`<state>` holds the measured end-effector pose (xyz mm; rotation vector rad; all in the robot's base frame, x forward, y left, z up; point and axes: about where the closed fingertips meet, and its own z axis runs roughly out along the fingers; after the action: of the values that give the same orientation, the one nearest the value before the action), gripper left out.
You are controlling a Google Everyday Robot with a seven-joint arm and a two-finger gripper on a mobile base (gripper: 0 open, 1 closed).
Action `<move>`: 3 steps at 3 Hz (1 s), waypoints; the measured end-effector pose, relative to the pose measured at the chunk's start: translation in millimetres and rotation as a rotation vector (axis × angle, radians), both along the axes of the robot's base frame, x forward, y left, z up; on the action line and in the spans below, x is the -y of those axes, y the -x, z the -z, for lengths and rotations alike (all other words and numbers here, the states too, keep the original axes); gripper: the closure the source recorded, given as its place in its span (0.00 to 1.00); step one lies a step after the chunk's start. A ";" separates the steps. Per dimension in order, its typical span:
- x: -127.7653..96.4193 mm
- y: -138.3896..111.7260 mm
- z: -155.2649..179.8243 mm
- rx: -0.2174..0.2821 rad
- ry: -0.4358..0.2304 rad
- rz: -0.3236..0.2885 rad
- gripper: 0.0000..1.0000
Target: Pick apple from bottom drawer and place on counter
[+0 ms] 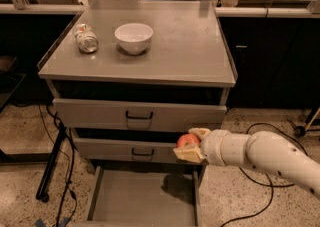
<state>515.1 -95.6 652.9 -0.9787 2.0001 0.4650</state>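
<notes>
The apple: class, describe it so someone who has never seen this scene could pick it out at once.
Find the drawer cabinet and look down to its open bottom drawer. Above that drawer's right side, in front of the middle drawer, the gripper holds the apple between its fingers. It is small, round and red-orange, unlike the white bowl and the can on the counter.

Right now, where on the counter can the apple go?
The counter is bare from the white bowl to its right rim. Its left is crowded: can and bowl. The gripper holds the apple over the bottom drawer.
</notes>
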 end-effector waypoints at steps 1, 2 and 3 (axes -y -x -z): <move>2.1 -6.5 -52.4 0.092 0.004 -0.004 1.00; 1.3 -6.9 -57.1 0.101 0.004 -0.005 1.00; 14.7 -11.6 -73.7 0.122 -0.011 0.011 1.00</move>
<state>526.7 -110.4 726.6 -0.9657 1.8909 0.4009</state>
